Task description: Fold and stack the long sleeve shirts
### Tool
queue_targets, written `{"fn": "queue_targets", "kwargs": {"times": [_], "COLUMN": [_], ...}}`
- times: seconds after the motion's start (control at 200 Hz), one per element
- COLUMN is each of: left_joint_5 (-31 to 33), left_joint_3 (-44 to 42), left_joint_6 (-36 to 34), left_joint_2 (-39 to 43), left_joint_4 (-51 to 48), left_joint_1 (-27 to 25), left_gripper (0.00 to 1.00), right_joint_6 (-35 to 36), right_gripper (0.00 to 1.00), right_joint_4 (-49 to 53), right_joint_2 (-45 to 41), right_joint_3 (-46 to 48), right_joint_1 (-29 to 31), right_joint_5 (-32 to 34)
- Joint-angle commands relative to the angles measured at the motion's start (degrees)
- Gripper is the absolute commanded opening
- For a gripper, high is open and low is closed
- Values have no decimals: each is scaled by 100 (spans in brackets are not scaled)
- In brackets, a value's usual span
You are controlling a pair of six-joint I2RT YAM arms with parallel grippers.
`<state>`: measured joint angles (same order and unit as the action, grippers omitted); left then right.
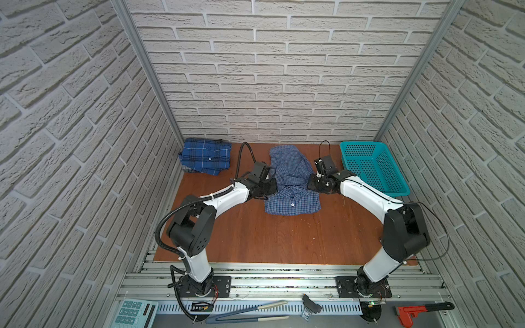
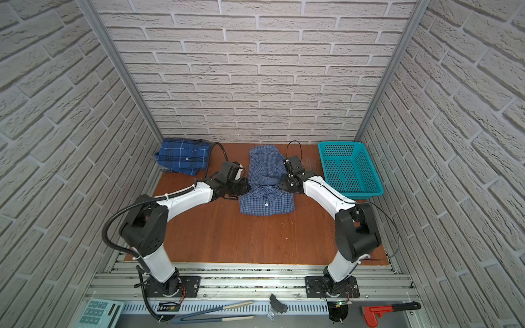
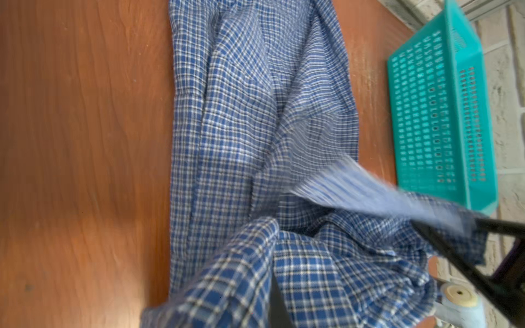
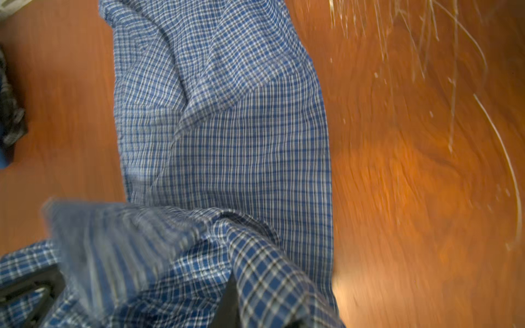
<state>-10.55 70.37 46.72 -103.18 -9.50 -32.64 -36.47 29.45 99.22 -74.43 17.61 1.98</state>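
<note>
- Reddish-brown wooden tabletop (image 1: 284,235): lies under both arms.
- Light blue fine-check button-up shirt (image 1: 292,181): directly between the two grippers, partly folded. A flat folded panel with a white button lies on the side nearer the arm bases. A rumpled length runs away past the fingertips toward the back wall.
- Teal perforated plastic basket (image 1: 372,167): outboard of the right gripper and just beyond it. It is apart from the shirt.
- Royal-blue plaid shirt with black and white lines (image 1: 206,156): folded in a bundle, outboard of the left gripper and farther back, well apart from it.
- Left gripper (image 1: 270,186): at the fine-check shirt's left edge, touching cloth. In the wrist view, fabric drapes over its black fingers (image 3: 277,304), with a blurred flap across them. I cannot tell whether the jaws are parted or pinching.
- Right gripper (image 1: 311,184): at the same shirt's right edge, cloth heaped over its fingers (image 4: 230,301). Whether they pinch it cannot be told.
</note>
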Motion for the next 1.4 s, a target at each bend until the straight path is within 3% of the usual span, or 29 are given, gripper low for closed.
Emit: {"fn": "queue_targets", "kwargs": {"times": [0.0, 0.095, 0.165, 0.18, 0.43, 0.565, 0.62, 0.725, 0.81, 0.9, 0.975, 1.1, 1.395], "left_joint_5": [-208, -338, -344, -352, 108, 664, 750, 830, 549, 531, 799, 888, 971], "left_joint_3": [522, 932, 1193, 1251, 2020, 1680, 1250, 162, -745, -989, -593, -211, -425], "left_joint_6": [-344, -398, -457, -480, -1021, -1221, -1151, -855, -397, -256, -548, -680, -540], "left_joint_2": [-286, -656, -841, -874, -792, -186, 101, 596, 958, 1165, 970, 347, -449], "left_joint_4": [0, -82, -202, -235, -1019, -1200, -1070, -517, 219, 539, 217, -1, 357], "left_joint_1": [153, 316, 447, 474, 844, 818, 712, 357, 416, 420, 52, -218, -424], "left_gripper": [20, 32, 67, 70, 72, 77, 77, 77, 73, 69, 70, 70, 67], "right_joint_6": [445, 593, 696, 720, 1098, 1200, 1178, 1039, 1107, 1138, 1042, 980, 815], "right_gripper": [28, 35, 41, 42, 66, 64, 64, 64, 55, 52, 47, 48, 70], "right_joint_4": [-179, -181, 81, 135, 646, -1065, -1594, -1621, -1999, -1915, -1776, -1396, -1734], "right_joint_2": [418, 743, 971, 1005, 657, -477, -647, -399, -87, 349, 682, 842, -1420], "right_joint_3": [-403, -847, -1351, -1447, -1959, 123, 688, 884, 965, 874, 896, 660, 2065], "right_joint_1": [-176, -244, -335, -364, -583, -188, 50, 191, 244, 348, 325, 286, 349], "right_joint_5": [-362, -341, -194, -153, 211, -1028, -1153, -946, -1186, -833, -468, -269, -117]}}
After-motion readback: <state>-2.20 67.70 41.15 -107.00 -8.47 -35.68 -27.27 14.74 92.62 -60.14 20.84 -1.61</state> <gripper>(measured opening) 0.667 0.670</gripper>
